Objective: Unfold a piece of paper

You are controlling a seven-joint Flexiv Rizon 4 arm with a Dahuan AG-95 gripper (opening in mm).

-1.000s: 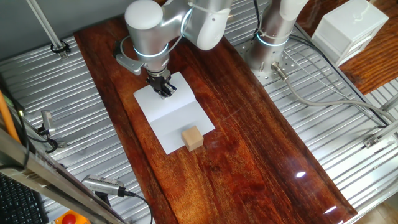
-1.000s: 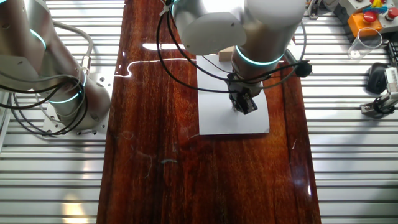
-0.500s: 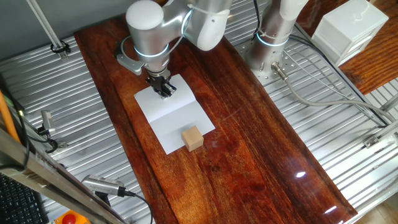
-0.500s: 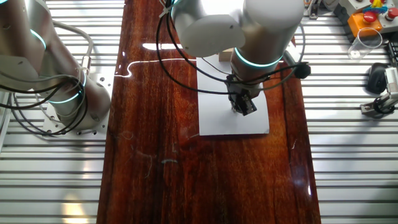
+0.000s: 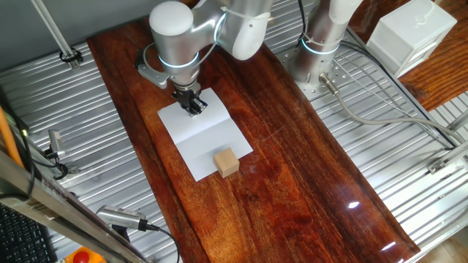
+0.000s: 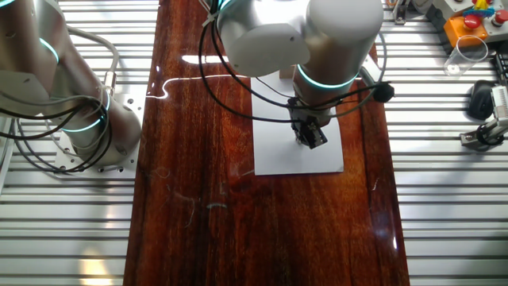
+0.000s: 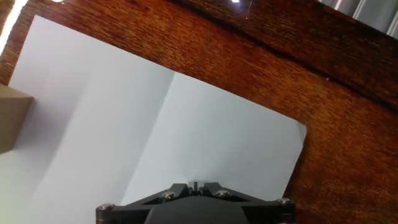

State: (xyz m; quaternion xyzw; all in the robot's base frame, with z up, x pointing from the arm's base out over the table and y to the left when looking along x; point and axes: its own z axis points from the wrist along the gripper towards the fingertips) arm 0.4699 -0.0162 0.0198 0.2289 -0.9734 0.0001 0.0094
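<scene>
The piece of paper [image 5: 205, 135] lies flat and open on the dark wooden table, with one crease across its middle; it also shows in the other fixed view [image 6: 278, 143] and in the hand view [image 7: 186, 137]. A small tan wooden cube [image 5: 227, 162] stands on one end of the sheet, seen at the left edge of the hand view [image 7: 12, 121]. My gripper [image 5: 194, 108] [image 6: 309, 140] [image 7: 196, 184] hangs just above the half of the sheet away from the cube. Its jaws stand closed together with nothing between them.
A white boxy block [image 5: 409, 33] stands at the back right off the wooden board. A second arm's base [image 5: 322, 51] stands beside the board, seen also in the other fixed view [image 6: 71, 111]. Ribbed metal table surface [image 5: 409, 161] and cables flank the board.
The gripper has lowered very slightly toward the paper. The sheet and the cube have not moved.
</scene>
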